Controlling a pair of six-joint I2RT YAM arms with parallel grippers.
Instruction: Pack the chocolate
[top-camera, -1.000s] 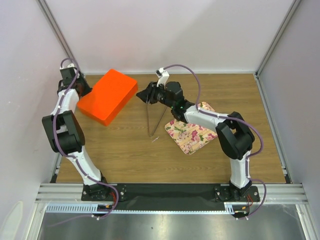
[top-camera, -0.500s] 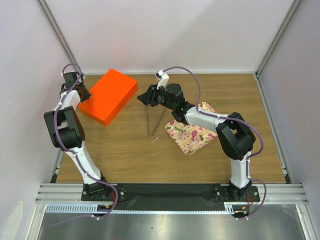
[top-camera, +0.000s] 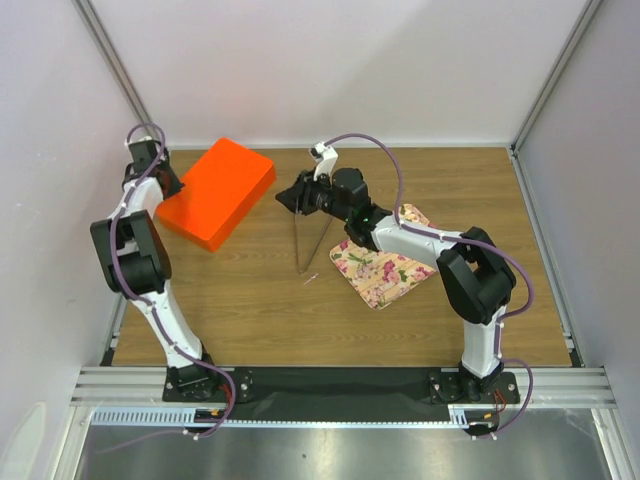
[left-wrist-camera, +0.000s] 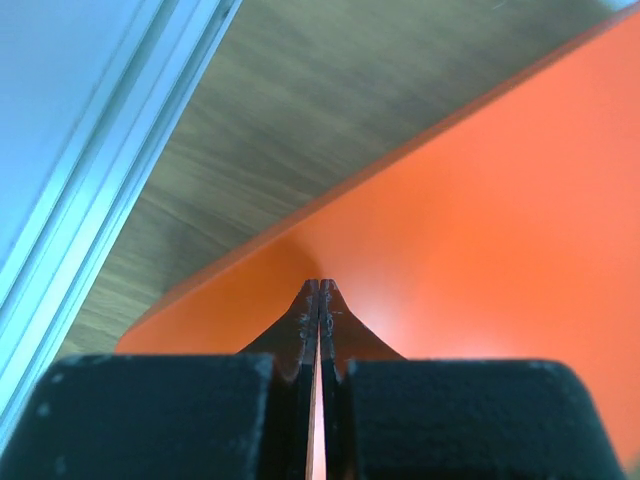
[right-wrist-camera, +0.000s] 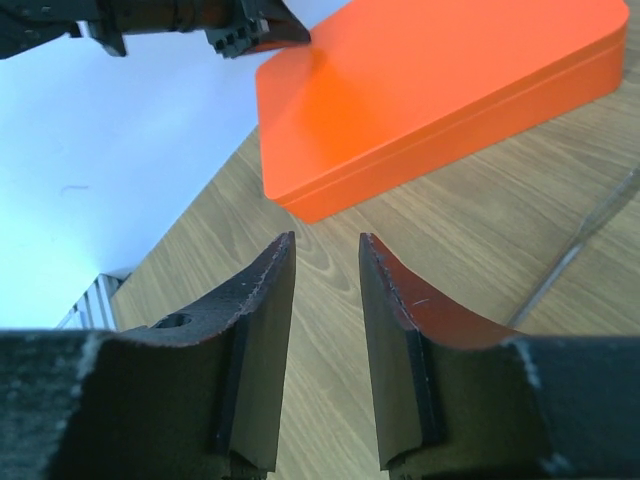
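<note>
No chocolate shows in any view. An orange box (top-camera: 217, 191) lies flat at the far left of the wooden table. My left gripper (top-camera: 167, 186) is shut, its tips (left-wrist-camera: 319, 288) over the box's top (left-wrist-camera: 480, 220) near its left corner, nothing between them. My right gripper (top-camera: 287, 197) hovers just right of the box, pointing at it. Its fingers (right-wrist-camera: 325, 242) stand apart with only bare wood between them. The right wrist view shows the box (right-wrist-camera: 430, 90) ahead and the left gripper (right-wrist-camera: 262, 30) at its far corner.
A pink-flowered tray (top-camera: 385, 270) lies under the right forearm. A thin clear piece (top-camera: 312, 240) lies between tray and box, its edge in the right wrist view (right-wrist-camera: 585, 245). White walls and metal rails (left-wrist-camera: 110, 170) close in the table's far and left sides.
My left wrist has moved lower at the box's left corner, staying shut. The right gripper's jaws have narrowed slightly. The orange box has not moved.
</note>
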